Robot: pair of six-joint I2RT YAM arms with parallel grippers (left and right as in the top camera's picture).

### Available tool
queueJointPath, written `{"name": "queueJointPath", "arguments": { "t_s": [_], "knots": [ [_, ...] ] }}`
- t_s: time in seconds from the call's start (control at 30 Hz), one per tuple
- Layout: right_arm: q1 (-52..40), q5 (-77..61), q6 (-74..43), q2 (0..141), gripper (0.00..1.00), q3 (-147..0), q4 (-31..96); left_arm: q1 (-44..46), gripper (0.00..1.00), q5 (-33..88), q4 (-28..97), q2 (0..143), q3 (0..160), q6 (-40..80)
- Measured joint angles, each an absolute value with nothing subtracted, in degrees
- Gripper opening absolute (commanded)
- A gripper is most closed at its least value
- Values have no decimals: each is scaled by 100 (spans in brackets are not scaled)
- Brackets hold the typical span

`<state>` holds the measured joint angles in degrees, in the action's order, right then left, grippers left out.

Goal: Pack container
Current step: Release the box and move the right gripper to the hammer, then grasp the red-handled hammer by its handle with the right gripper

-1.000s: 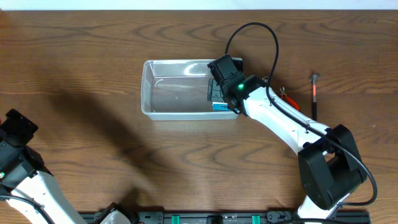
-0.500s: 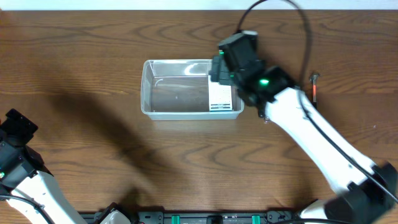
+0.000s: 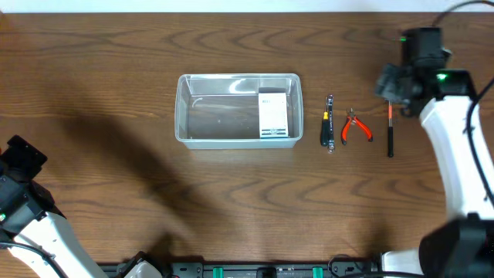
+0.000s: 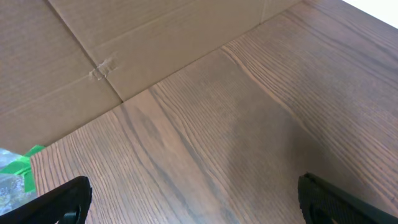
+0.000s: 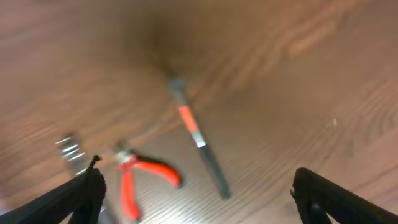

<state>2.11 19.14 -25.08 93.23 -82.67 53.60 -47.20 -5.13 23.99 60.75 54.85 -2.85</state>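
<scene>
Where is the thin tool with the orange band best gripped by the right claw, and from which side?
Grip the thin tool at its black handle, beside the orange band, coming straight down and closing across its width. It lies flat on the table, and the red pliers lie apart from it, leaving room.

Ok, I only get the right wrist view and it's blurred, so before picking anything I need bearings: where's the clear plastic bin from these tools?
Observer: The clear rectangular plastic bin sits to the left, past the red-handled pliers, touching no tool.
Operator: Anything inside?
Observer: One small white-and-blue box, flat at its right end; otherwise bare.
Operator: And the shiny thing at my left edge?
Observer: A slim dark-and-silver metal tool, lying between the bin and the pliers.
</scene>
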Motion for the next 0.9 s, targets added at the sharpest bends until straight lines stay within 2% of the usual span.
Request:
{"name": "queueJointPath", "arguments": {
  "t_s": [0.17, 0.37, 0.6, 0.73, 0.9],
  "knots": [
    [847, 1236, -1986, 10186, 88, -8123, 4873, -4720, 98, -513, 2401, 6075, 5485, -285],
    [985, 628, -1505, 11059, 87, -8114, 4637, -4720, 98, -513, 2399, 6075, 5485, -285],
    [985, 440, -1323, 11684, 73, -8112, 4466, -4720, 98, -513, 2399, 6075, 5485, -285],
    [985, 419, -1273, 11784, 51, -8099, 4368, -4720, 98, -513, 2399, 6075, 5485, -285],
    [985, 403, -1280, 11793, 50, -8097, 4213, -4720, 98, -513, 2399, 6075, 5485, -285]
  ]
}}
